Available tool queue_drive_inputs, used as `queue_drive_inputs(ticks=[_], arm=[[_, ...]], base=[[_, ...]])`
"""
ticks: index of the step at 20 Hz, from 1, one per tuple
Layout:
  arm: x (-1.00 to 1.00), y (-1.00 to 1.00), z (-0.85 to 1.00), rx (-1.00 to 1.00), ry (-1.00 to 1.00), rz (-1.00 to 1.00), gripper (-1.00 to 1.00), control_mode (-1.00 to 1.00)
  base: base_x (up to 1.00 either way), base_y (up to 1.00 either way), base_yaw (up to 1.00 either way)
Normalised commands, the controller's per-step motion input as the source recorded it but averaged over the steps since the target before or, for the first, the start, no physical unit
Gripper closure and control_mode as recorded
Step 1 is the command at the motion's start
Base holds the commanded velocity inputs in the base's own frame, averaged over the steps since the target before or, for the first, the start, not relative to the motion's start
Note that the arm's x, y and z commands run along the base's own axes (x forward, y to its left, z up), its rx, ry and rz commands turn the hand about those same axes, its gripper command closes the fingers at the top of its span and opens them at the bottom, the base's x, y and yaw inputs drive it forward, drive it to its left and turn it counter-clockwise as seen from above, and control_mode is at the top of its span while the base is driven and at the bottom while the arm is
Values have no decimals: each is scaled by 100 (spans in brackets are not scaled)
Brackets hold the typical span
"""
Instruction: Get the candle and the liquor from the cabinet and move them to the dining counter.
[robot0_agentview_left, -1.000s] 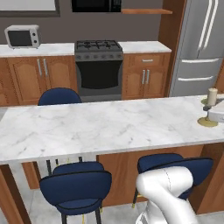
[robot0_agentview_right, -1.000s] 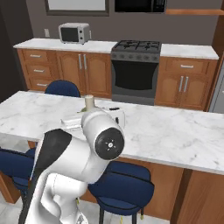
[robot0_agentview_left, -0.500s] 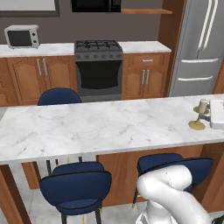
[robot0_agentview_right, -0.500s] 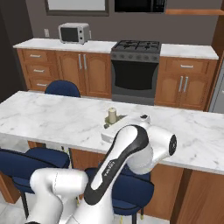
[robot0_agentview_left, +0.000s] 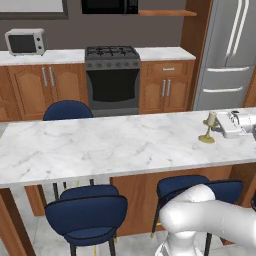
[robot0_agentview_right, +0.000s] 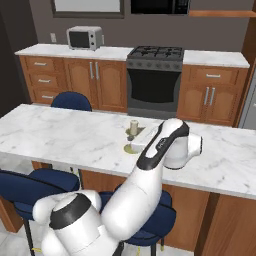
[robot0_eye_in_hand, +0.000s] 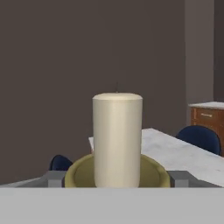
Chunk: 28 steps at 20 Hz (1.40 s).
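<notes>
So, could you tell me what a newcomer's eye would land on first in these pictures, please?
Probably the candle, a cream pillar on an olive-gold base, held upright over the dining counter, with the end effector gripping the base. Next would be the white arm arching up over the counter's edge, then the navy stools tucked beneath it.

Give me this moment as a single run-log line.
stage: candle placement | candle: held upright over dining counter | gripper: closed on candle base | liquor: not on counter yet
</notes>
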Motion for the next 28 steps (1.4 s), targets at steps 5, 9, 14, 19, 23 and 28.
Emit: queue_drive_inputs(ticks=[5, 9, 14, 19, 23, 28], arm=[[49, 0, -14, 0, 1, 0, 100, -100], [29, 0, -26, -5, -3, 0, 100, -100], [26, 0, -18, -14, 0, 0, 100, -100], [23, 0, -26, -12, 0, 0, 100, -100], [31, 4, -44, -5, 2, 0, 100, -100], [44, 6, -45, 2, 6, 2, 100, -100]], base=[[0, 0, 0], [0, 0, 0], [0, 0, 0], [0, 0, 0], [0, 0, 0], [0, 0, 0]])
